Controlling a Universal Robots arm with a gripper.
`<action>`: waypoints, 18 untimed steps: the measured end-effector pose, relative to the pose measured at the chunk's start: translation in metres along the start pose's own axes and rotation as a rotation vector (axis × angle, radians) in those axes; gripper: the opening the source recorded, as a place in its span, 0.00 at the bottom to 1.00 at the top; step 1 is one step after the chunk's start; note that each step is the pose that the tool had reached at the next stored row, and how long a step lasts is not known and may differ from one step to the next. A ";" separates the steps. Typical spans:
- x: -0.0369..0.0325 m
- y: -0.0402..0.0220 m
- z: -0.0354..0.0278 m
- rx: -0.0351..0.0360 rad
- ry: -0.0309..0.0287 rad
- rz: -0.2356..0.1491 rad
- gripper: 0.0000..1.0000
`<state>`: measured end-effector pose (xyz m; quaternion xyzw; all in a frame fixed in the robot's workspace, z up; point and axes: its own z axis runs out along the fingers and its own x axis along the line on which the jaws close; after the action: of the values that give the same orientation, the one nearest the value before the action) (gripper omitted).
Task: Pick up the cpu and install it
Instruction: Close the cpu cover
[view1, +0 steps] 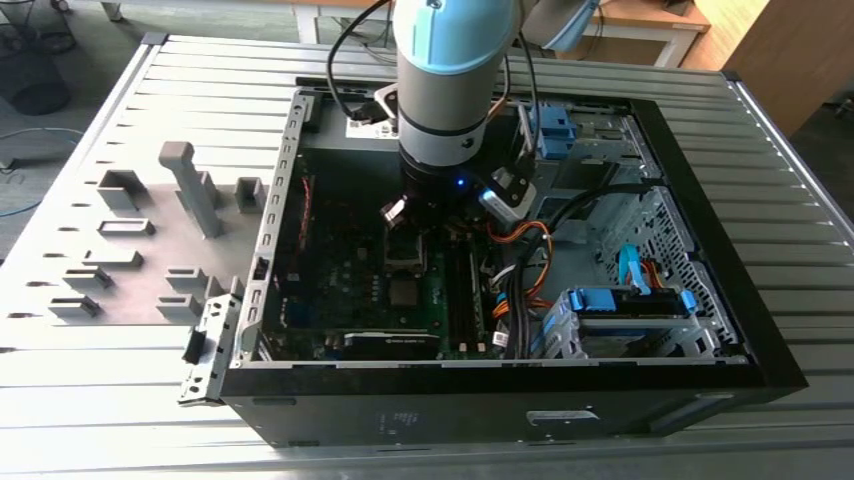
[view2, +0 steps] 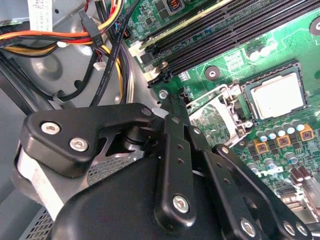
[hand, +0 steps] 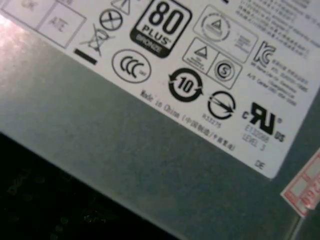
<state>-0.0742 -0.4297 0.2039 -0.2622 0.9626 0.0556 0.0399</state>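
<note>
In the second wrist view the cpu (view2: 277, 95), a small square chip with a silver-grey top, lies flat inside the black socket frame on the green motherboard (view2: 280, 45). The metal socket bracket (view2: 214, 109) stands swung open beside it. My gripper (view2: 172, 117) shows as black linkage arms close above the board, next to the bracket and apart from the cpu. In the exterior view the gripper (view1: 420, 212) reaches down into the open computer case (view1: 507, 395), just above the socket area (view1: 404, 250).
Orange, yellow and black cables (view2: 100, 45) run beside the memory slots (view2: 220, 30). The power supply's grey side with its label (hand: 200, 65) is close by in the first wrist view. Blue drive cages (view1: 621, 310) sit at the exterior view's right. A grey holder plate (view1: 147, 240) lies left of the case.
</note>
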 end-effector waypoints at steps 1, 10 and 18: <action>0.0000 0.0000 -0.0001 -0.0002 0.0000 -0.001 0.11; -0.0006 0.0004 -0.0056 -0.0024 0.0000 -0.009 0.11; -0.0005 0.0001 -0.0091 -0.0056 -0.0007 -0.017 0.11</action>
<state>-0.0742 -0.4305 0.2130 -0.2705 0.9601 0.0580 0.0399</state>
